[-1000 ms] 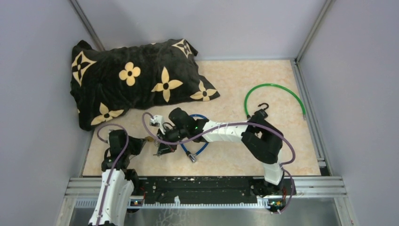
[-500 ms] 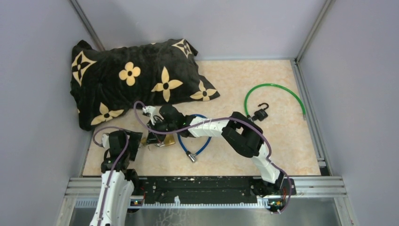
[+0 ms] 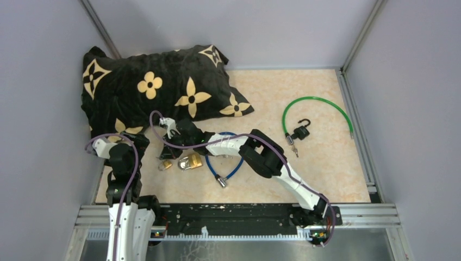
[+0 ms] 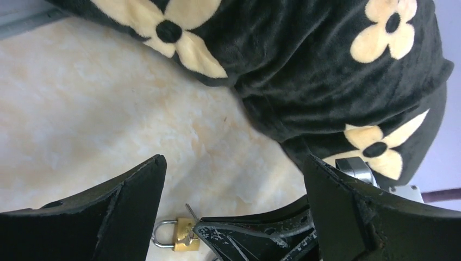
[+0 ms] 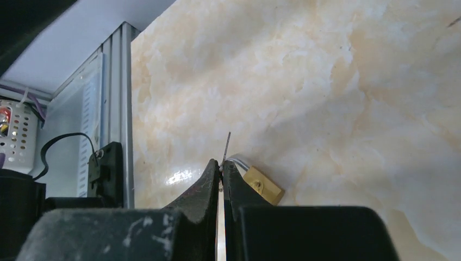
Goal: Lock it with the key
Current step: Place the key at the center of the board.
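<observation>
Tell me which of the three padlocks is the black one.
The black padlock lies alone on the right, at one end of the green cable. The two brass padlocks lie on the left, near the pillow.

**Brass padlocks and key at the table's near-left area.**
The small brass padlock (image 3: 165,165) lies flat on the marbled tabletop (image 3: 326,179), and its silver shackle shows as a loop at one end. The key (image 5: 226,145), a thin metal blade, is pinched between the closed fingers of the right gripper (image 5: 222,171), with its tip just beside that shackle. A larger brass padlock (image 3: 190,161) lies flat near the small one.
</observation>
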You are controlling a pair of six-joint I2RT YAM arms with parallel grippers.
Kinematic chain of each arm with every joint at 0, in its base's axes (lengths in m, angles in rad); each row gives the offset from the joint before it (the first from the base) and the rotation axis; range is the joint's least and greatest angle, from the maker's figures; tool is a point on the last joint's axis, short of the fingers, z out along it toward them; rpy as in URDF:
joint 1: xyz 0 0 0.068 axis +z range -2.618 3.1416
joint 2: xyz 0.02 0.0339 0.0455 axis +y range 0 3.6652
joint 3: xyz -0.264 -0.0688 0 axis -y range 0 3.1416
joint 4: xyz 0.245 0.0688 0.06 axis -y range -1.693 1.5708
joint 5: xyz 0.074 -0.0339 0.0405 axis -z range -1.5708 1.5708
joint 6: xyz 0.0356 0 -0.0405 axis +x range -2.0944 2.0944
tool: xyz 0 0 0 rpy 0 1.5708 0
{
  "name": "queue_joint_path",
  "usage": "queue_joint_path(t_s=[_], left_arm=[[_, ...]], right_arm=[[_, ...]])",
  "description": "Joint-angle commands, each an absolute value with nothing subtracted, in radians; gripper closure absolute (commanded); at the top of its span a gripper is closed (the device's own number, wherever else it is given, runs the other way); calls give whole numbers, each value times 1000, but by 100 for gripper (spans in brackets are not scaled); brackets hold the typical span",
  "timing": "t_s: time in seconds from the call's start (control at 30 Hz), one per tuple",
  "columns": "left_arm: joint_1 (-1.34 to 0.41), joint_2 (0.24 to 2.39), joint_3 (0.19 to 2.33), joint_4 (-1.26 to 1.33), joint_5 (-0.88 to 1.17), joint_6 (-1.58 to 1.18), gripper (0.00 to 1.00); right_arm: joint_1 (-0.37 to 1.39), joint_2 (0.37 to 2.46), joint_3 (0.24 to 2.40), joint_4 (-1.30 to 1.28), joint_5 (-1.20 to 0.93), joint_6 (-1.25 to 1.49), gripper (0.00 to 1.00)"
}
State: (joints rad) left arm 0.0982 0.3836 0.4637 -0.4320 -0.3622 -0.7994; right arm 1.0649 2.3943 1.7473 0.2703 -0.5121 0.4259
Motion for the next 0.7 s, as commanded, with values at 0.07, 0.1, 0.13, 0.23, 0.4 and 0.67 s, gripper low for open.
queue_joint_path(t_s=[0.07, 0.1, 0.13, 0.23, 0.4, 0.67], left_arm=[[100, 370, 470, -374, -391, -692, 1], [100, 371, 463, -373, -388, -692, 1], [101, 370, 458, -375, -388, -694, 1], [101, 367, 450, -367, -381, -689, 1], [99, 366, 445, -337, -336, -667, 1], [89, 340, 406, -299, -196, -667, 1]], right_arm=[[1081, 2490, 1948, 192, -562, 421, 100], [1083, 2498, 1967, 167, -573, 413, 100], [1082, 2497, 1974, 139, -577, 397, 100], [1080, 2458, 1976, 32, -540, 308, 77], [1023, 2272, 1884, -75, -483, 241, 32], [725, 1833, 1522, -394, -15, 209, 21]])
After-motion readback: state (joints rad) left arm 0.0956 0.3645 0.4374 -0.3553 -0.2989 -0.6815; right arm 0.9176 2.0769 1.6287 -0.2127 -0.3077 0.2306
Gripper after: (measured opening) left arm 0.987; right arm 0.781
